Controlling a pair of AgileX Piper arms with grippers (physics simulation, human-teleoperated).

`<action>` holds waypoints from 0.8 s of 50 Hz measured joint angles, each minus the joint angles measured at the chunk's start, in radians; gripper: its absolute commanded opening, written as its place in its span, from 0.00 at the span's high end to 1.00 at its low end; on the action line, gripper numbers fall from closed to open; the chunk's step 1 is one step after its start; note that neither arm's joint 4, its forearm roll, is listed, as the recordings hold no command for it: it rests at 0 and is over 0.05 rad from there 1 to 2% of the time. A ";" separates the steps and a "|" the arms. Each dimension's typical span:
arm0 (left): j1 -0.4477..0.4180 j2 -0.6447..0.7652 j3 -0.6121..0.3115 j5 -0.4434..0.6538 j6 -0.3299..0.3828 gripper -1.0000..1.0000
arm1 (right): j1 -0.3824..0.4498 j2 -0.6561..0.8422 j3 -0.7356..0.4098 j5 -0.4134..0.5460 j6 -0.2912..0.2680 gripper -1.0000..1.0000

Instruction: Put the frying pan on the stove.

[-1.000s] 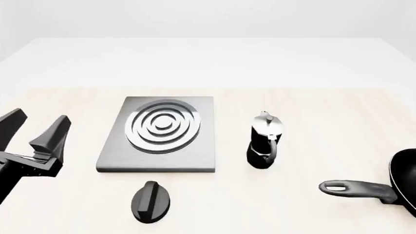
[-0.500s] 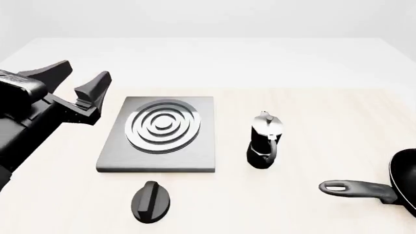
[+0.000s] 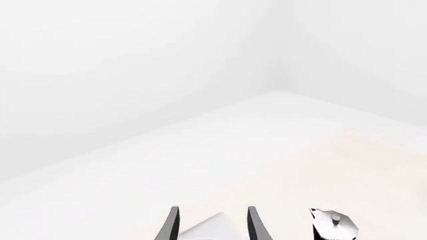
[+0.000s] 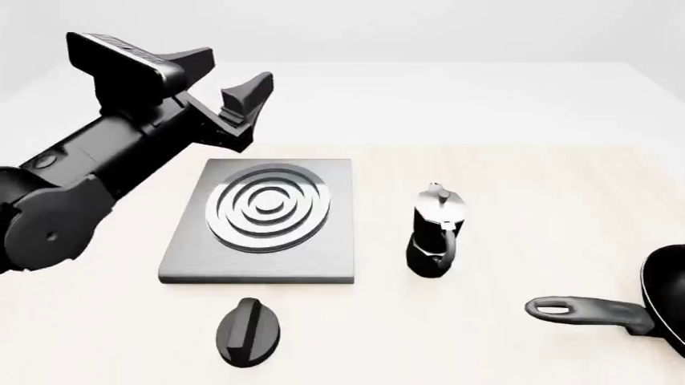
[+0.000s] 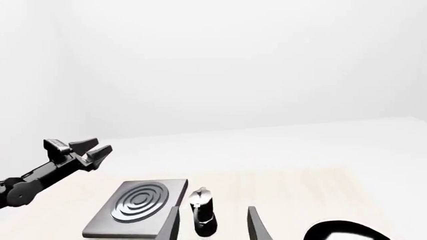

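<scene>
The frying pan (image 4: 670,308) lies at the table's right front edge, partly cut off, its long grey handle (image 4: 586,308) pointing left. Its rim also shows in the right wrist view (image 5: 347,230). The stove (image 4: 262,218) lies left of centre, bare; it also shows in the right wrist view (image 5: 139,206). My left gripper (image 4: 228,76) is open and empty, raised high above the stove's far left corner. My right gripper (image 5: 212,210) is out of the front view; its wrist view shows the fingers apart and empty, far above the table.
A black-and-silver moka pot (image 4: 435,233) stands between stove and pan. A small black oval knob-like piece (image 4: 250,330) lies in front of the stove. The left wrist view shows the moka pot's lid (image 3: 333,225) and pale table.
My left arm has swung up and to the right, from low at the table's left edge to high over the stove's far left corner. The pan, stove and moka pot have not moved.
</scene>
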State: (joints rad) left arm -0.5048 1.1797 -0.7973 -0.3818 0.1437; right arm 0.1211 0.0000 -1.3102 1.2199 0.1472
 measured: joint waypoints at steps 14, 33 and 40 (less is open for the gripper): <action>-0.098 0.085 -0.116 0.046 0.034 0.00 | 0.001 0.000 -0.003 0.000 0.001 0.00; -0.212 0.181 -0.248 0.121 0.091 0.00 | 0.005 0.000 -0.006 0.000 0.004 0.00; -0.253 0.211 -0.289 0.151 0.115 0.00 | 0.007 0.000 -0.008 0.000 0.005 0.00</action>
State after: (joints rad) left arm -0.7577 1.3910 -1.0865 -0.2312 0.2586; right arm 0.1277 0.0000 -1.3177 1.2199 0.1518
